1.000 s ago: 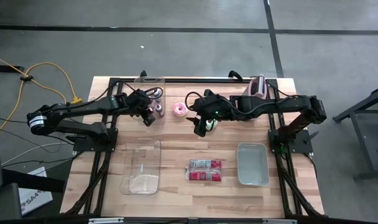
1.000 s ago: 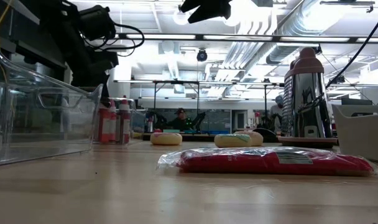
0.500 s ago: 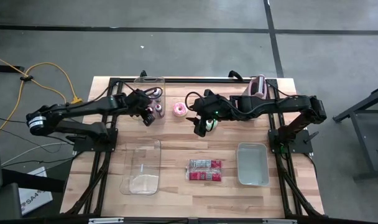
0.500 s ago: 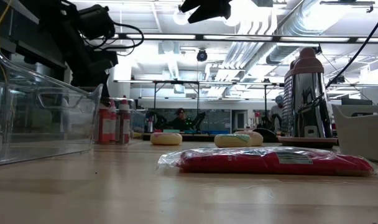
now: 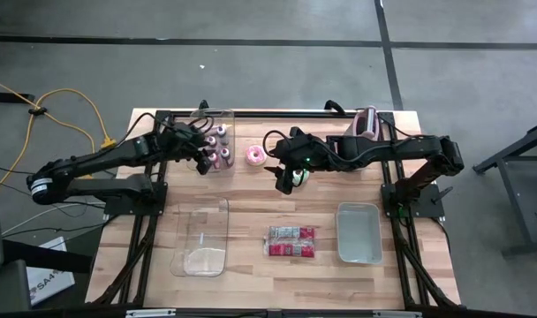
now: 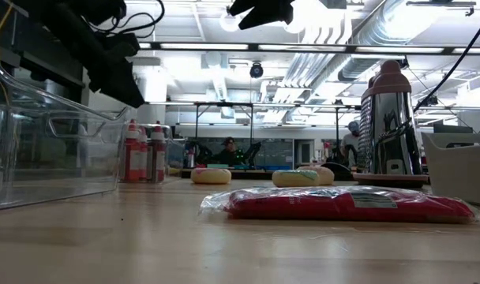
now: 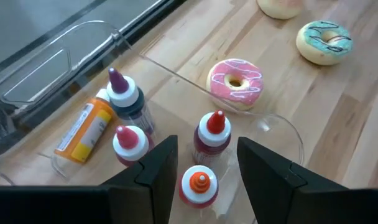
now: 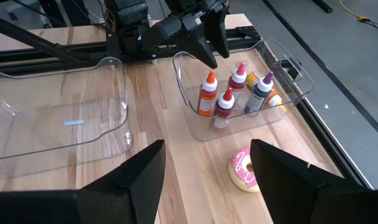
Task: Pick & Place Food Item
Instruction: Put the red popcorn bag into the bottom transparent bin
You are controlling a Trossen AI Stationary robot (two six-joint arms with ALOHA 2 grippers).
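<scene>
A pink-iced donut (image 5: 253,156) (image 7: 235,83) lies on the table beside a clear bin (image 5: 223,117) of sauce bottles (image 5: 217,147) (image 7: 212,132). A teal-iced donut (image 7: 326,41) lies farther right, and a red food packet (image 5: 291,241) (image 6: 343,203) near the front. My left gripper (image 5: 200,162) (image 7: 207,149) hangs open above the bottles and touches none of them. My right gripper (image 5: 283,184) (image 8: 206,149) hangs open in the air, right of the pink donut, with nothing between its fingers.
A second clear bin (image 5: 202,237) stands at the front left, a grey bin (image 5: 359,232) at the front right. A steel shaker with a pink lid (image 5: 366,124) (image 6: 390,118) stands at the back right. An orange bottle (image 7: 83,127) lies flat in the bottle bin.
My left gripper has risen from among the bottles, tipping a little. The bottles have stayed standing in their bin. My right arm has kept still.
</scene>
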